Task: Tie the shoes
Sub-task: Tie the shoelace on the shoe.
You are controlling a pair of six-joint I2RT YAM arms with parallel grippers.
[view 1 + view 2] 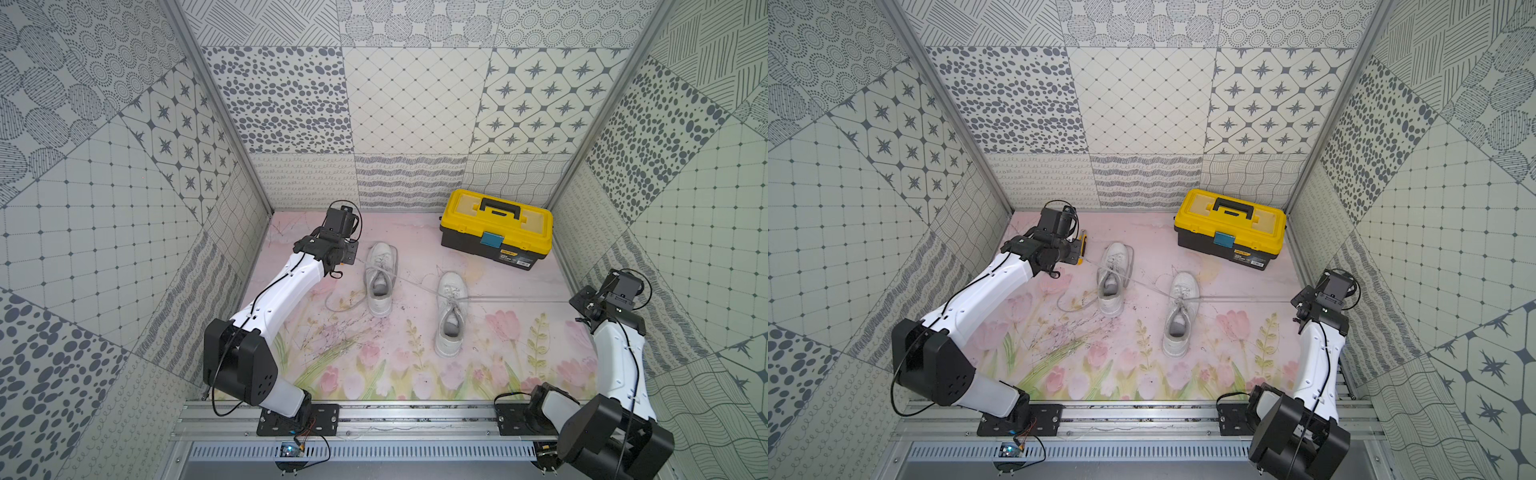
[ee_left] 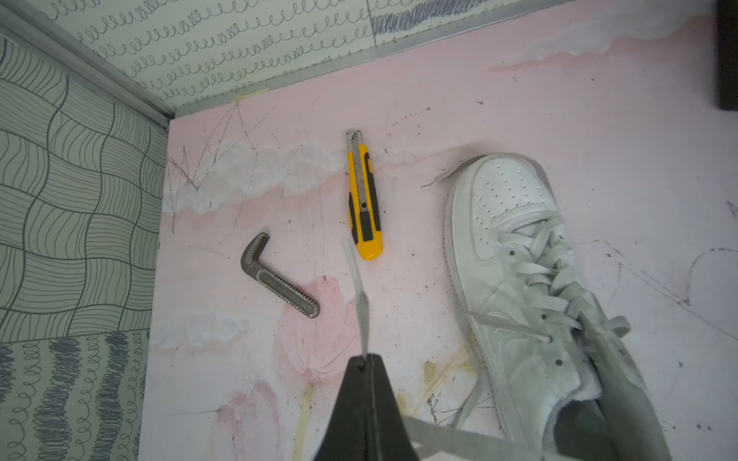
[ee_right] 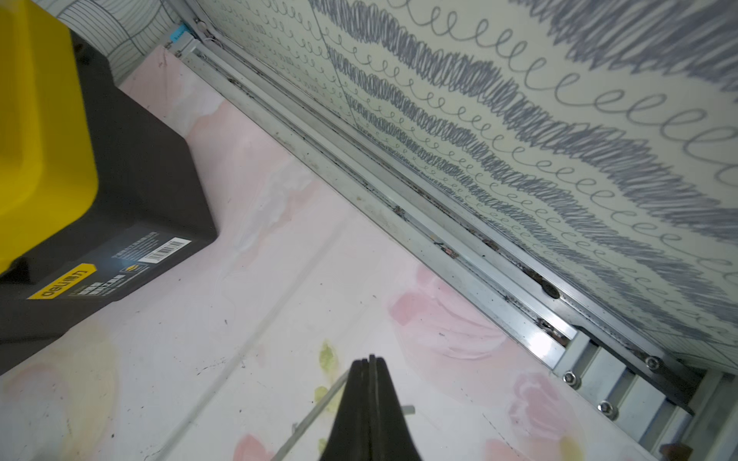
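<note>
White laces (image 1: 515,298) stretch taut from the crossing on the shoe (image 1: 451,316) in front of the toolbox (image 1: 496,226), one strand each way, crosswise to its long axis. The left gripper (image 2: 365,357) and right gripper (image 3: 369,359), well apart, each pinch an end, so tightening probably means pulling outward.

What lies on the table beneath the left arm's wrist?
The left wrist view shows a yellow utility knife and a grey L-shaped metal part. In both top views the left arm hides that part.
</note>
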